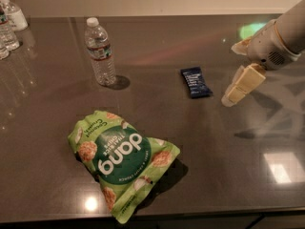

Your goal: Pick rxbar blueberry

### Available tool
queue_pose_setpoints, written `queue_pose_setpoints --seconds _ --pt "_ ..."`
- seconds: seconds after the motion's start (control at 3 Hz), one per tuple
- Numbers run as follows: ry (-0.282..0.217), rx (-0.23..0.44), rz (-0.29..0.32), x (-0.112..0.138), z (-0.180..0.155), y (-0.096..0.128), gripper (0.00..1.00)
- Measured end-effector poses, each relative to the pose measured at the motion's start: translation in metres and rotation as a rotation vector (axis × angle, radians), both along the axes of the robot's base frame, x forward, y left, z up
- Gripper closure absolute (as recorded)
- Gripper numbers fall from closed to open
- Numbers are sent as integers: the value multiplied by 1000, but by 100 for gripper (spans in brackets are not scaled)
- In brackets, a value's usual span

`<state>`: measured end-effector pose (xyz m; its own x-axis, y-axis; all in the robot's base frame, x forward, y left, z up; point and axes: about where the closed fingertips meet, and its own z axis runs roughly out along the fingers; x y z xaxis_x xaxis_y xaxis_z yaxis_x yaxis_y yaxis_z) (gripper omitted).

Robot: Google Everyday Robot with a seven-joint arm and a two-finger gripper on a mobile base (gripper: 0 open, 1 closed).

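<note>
The rxbar blueberry (196,81) is a small flat dark navy wrapper with faint white print. It lies flat on the dark table (43,142), right of centre. My gripper (239,86) comes in from the right edge on a white arm. It hangs tilted down-left above the table, a short way right of the bar and not touching it. It holds nothing that I can see.
A large green "dang" chip bag (121,160) lies at the front centre-left. A clear water bottle (99,52) stands upright at the back left of the bar. More bottles (10,24) stand at the far left corner. The table's front edge runs along the bottom.
</note>
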<state>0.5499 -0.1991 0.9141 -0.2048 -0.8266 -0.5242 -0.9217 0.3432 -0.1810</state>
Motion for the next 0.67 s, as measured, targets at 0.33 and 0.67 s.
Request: queue_pose_setpoints --seconds 0.33,0.67 --pt "41 71 2 26 -22 13 0" --pt "65 104 5 38 -36 24 0"
